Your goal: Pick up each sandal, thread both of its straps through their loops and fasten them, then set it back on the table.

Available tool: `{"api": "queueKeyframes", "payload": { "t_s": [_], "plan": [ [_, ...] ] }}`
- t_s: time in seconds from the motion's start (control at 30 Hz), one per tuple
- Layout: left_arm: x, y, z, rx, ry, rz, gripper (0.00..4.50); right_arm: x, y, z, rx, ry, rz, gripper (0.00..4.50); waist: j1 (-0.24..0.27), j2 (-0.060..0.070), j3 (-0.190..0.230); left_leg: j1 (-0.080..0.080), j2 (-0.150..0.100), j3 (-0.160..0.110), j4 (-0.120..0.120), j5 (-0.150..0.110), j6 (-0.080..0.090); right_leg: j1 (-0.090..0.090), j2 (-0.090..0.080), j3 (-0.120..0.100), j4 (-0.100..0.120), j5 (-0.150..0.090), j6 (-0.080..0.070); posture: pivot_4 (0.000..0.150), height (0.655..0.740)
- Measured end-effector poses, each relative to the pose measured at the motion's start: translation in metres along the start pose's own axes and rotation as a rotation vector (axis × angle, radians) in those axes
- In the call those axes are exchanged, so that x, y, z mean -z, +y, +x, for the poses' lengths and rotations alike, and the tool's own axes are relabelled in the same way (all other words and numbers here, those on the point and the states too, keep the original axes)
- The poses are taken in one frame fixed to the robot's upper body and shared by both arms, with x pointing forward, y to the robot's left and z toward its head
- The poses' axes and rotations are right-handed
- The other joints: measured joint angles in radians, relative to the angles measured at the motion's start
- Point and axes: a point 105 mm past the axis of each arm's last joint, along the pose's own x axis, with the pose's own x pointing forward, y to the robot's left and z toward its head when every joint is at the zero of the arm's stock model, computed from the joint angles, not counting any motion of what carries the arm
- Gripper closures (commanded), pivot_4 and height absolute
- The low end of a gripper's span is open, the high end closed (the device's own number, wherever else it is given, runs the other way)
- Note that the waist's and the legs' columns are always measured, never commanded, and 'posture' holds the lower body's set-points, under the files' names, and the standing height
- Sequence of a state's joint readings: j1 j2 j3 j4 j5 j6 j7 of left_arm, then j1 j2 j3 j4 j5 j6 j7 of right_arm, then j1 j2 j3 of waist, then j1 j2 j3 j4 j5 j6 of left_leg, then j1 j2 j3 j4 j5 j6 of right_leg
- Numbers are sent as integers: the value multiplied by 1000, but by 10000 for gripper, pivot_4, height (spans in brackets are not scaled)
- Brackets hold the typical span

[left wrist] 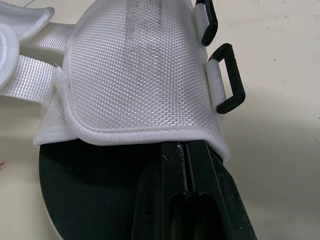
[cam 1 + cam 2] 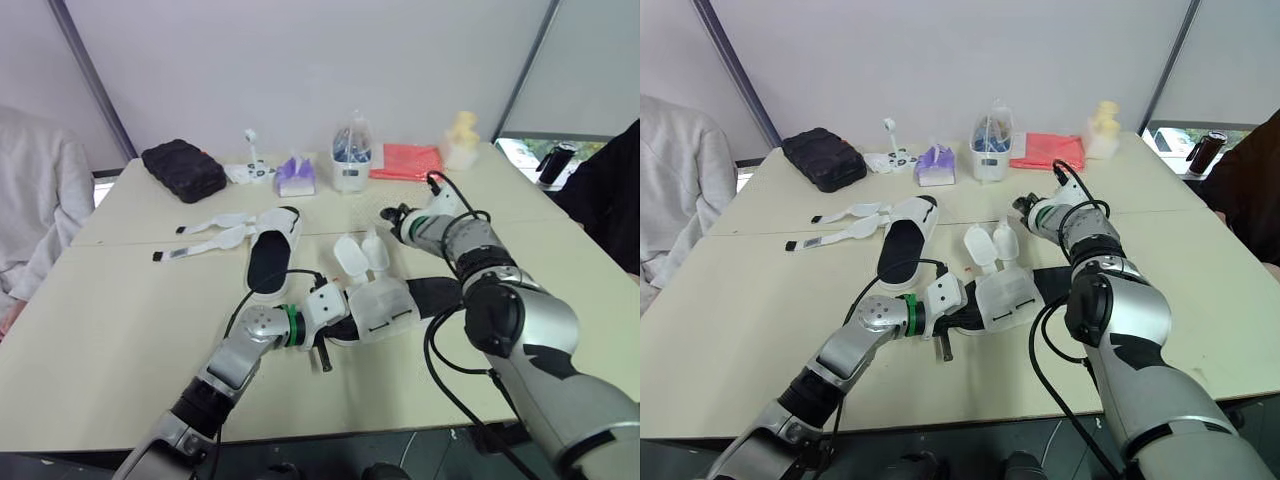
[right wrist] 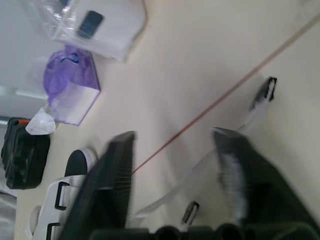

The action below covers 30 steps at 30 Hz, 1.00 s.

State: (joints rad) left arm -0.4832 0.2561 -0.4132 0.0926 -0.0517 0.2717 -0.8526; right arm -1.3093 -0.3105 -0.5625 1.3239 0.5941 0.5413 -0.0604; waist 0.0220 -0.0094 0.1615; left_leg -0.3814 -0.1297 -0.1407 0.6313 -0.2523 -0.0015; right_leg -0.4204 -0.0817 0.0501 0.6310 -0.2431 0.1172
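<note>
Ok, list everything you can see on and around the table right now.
near sandal: 1, white upper, black sole, table centre
far sandal: 1, white, black sole, behind it, straps lying toward the robot's left
case: 1, black, far left corner
tissue pack: 1, purple, far edge
container: 1, clear, beside the tissue pack
cloth: 1, red, far right
table: 1, beige
person in white: 1, table's left
person in dark: 1, table's right
left gripper: 1, black, at the near sandal's upper
right gripper: 1, black, open, beyond the near sandal
</note>
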Motion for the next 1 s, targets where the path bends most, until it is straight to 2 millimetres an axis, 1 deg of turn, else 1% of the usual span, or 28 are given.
{"api": "queueKeyframes", "payload": {
  "t_s": [0.03, 0.07, 0.2, 0.27, 0.3, 0.33, 0.37, 0.47, 0.5, 0.53, 0.7, 0.8, 0.9, 1.0],
  "plan": [
    [0, 0, 0, -1, 0, 0, 45000, 2, -1, 0, 5, 8, 6, 41111, -3, 0, 0, 0, 0, 0, 0, 0, 0, 0, 0, 0, 0, 0, 0, 1500, 7400],
    [0, 0, 0, -3, 0, 0, 45000, 4, -2, 0, 8, 20, 14, 44578, -6, 0, 0, 0, 0, 0, 0, 0, 0, 0, 0, 0, 0, 0, 0, 1500, 7400],
    [0, 0, -1, -8, -1, 0, 45000, 9, -6, 1, 19, 47, -29, 44578, -12, 0, 0, 0, 0, 0, 0, 0, 0, 0, 0, 0, 0, 0, 0, 1500, 7400],
    [1, 0, -1, -11, -2, -3, 45000, 6, -8, 0, 24, 42, -84, 39788, -12, 0, 0, 0, 0, 0, 0, 0, 0, 0, 0, 0, 0, 0, 0, 1500, 7400],
    [1, 0, -1, -14, -2, -5, 45000, 5, -8, -1, 22, 38, -106, 36095, -12, 0, 0, 0, 0, 0, 0, 0, 0, 0, 0, 0, 0, 0, 0, 1500, 7400],
    [1, -1, -1, -16, -3, -6, 45000, 3, -9, -1, 20, 34, -119, 31481, -12, 0, 0, 0, 0, 0, 0, 0, 0, 0, 0, 0, 0, 0, 0, 1500, 7400],
    [1, -1, -1, -19, -4, -7, 45000, 1, -9, -2, 19, 32, -128, 25410, -12, 0, 0, 0, 0, 0, 0, 0, 0, 0, 0, 0, 0, 0, 0, 1500, 7400],
    [1, -1, -1, -24, -6, -8, 45000, -1, -10, -4, 20, 45, -150, 10483, -13, 0, 0, -1, 0, 0, 0, 0, 0, -1, 0, 0, 0, 0, 0, 1500, 7400],
    [1, -1, -1, -26, -5, -9, 45000, 0, -11, -6, 23, 73, -148, 4369, -13, 0, 0, -1, 0, 0, 0, 0, 0, -1, 0, 0, 0, 0, 0, 1500, 7400],
    [1, -2, -2, -28, -5, -11, 45000, 0, -12, -8, 24, 100, -139, 370, -12, 0, 0, -1, 0, 0, 0, 0, 0, -1, 0, 0, 0, 0, 0, 1500, 7400],
    [1, -2, -2, -29, -8, -9, 45000, 7, -15, -15, 28, 195, -92, 370, -12, 0, 0, -3, 0, 0, 0, 0, 0, -3, -1, 0, 0, 0, 0, 1500, 7400],
    [0, -2, -1, -28, -11, -9, 45000, 9, -12, -16, 11, 207, -62, 370, -12, 0, 0, -3, 0, 0, 0, 0, 0, -3, -1, 0, 0, 0, 0, 1500, 7400],
    [0, 0, -1, -30, 3, 33, 45000, 12, 2, -10, -25, 181, -16, 370, -14, 0, 0, -3, 0, 0, 0, 0, 0, -3, 0, 0, 0, 0, 0, 1500, 7400],
    [-1, 3, 0, -28, 24, 106, 45000, 21, 17, -2, -54, 145, 24, 370, -14, 0, 0, -3, 0, 0, 0, 0, 0, -3, 0, 0, 0, 0, 0, 1500, 7400]
  ]
}}
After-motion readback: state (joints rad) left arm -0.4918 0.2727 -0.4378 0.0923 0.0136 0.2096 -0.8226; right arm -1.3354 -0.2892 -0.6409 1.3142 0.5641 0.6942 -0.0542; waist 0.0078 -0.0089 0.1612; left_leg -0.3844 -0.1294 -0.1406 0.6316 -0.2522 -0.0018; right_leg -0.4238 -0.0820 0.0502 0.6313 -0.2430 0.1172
